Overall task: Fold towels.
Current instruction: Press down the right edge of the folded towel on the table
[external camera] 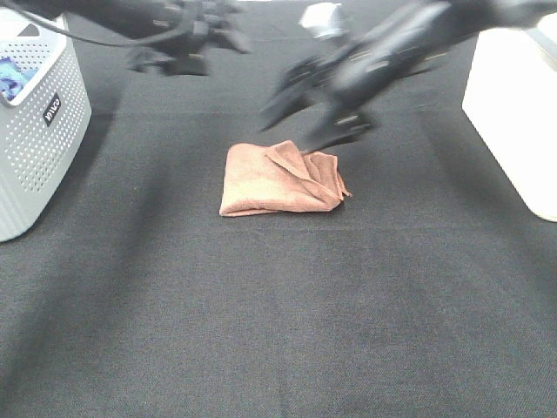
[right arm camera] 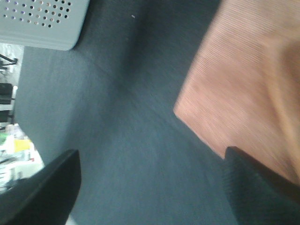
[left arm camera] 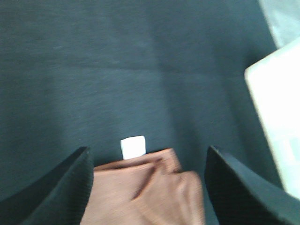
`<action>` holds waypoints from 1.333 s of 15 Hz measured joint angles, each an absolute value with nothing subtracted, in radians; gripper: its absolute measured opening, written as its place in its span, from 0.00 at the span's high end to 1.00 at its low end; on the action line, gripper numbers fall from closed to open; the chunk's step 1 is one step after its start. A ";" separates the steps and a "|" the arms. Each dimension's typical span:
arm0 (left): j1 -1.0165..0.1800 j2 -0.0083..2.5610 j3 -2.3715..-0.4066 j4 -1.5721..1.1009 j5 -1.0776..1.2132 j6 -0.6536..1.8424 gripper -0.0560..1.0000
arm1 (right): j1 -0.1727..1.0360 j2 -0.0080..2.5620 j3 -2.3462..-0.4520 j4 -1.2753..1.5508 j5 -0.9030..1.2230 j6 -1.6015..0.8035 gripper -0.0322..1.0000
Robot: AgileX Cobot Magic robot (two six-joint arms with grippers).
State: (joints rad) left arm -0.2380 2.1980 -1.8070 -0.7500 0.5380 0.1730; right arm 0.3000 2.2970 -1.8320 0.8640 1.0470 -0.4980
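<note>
The reddish-brown towel [external camera: 278, 178] lies folded into a thick, rumpled rectangle in the middle of the black table. My right gripper [external camera: 309, 122] is blurred and hovers just over the towel's far right corner. In the right wrist view it [right arm camera: 152, 152] is open and empty, with the towel [right arm camera: 243, 79] beside one finger [right arm camera: 262, 183]. My left gripper [external camera: 183, 52] is raised at the far left, away from the towel. In the left wrist view it [left arm camera: 147, 154] is open and empty, with the towel [left arm camera: 150, 192] and its white tag [left arm camera: 133, 146] below it.
A grey perforated basket [external camera: 39, 131] stands at the left edge, also seen in the right wrist view [right arm camera: 42, 21]. A white box [external camera: 518, 113] stands at the right edge and shows in the left wrist view [left arm camera: 276, 112]. The black table cloth [external camera: 278, 331] stretches toward the front.
</note>
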 joint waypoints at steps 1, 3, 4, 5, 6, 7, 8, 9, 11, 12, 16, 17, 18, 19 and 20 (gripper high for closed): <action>-0.225 2.198 -1.807 -0.749 0.564 0.173 0.33 | 0.323 2.312 -1.832 0.864 1.008 -0.505 0.22; -0.217 2.198 -1.807 -0.749 0.593 0.173 0.33 | 0.356 2.349 -1.832 0.867 0.952 -0.526 0.23; -0.217 2.198 -1.807 -0.749 0.604 0.173 0.33 | 0.363 2.374 -1.832 0.857 0.919 -0.532 0.23; -0.217 2.198 -1.807 -0.749 0.606 0.173 0.33 | 0.365 2.384 -1.832 0.831 0.885 -0.531 0.23; -0.217 2.198 -1.807 -0.749 0.608 0.173 0.33 | 0.365 2.387 -1.832 0.790 0.844 -0.523 0.23; -0.217 2.198 -1.807 -0.749 0.609 0.173 0.33 | 0.365 2.387 -1.832 0.754 0.808 -0.506 0.23; -0.217 2.198 -1.807 -0.749 0.609 0.173 0.33 | 0.365 2.387 -1.832 0.754 0.808 -0.506 0.23; -0.217 2.198 -1.807 -0.749 0.610 0.173 0.33 | 0.355 2.387 -1.832 0.691 0.769 -0.461 0.23; -0.217 2.198 -1.807 -0.749 0.612 0.173 0.33 | 0.339 2.387 -1.832 0.612 0.746 -0.398 0.23; -0.217 2.198 -1.807 -0.749 0.612 0.174 0.33 | 0.329 2.387 -1.832 0.567 0.740 -0.371 0.23; -0.217 2.198 -1.807 -0.749 0.613 0.174 0.33 | 0.269 2.387 -1.832 0.509 0.737 -0.286 0.23; -0.217 2.198 -1.807 -0.746 0.614 0.174 0.33 | 0.253 2.387 -1.832 0.502 0.744 -0.278 0.23; -0.217 2.198 -1.807 -0.742 0.615 0.174 0.33 | 0.236 2.387 -1.832 0.499 0.750 -0.268 0.23; -0.217 2.198 -1.807 -0.739 0.616 0.174 0.33 | 0.214 2.387 -1.832 0.496 0.753 -0.255 0.23; -0.217 2.198 -1.807 -0.739 0.616 0.174 0.33 | 0.214 2.387 -1.832 0.496 0.753 -0.255 0.23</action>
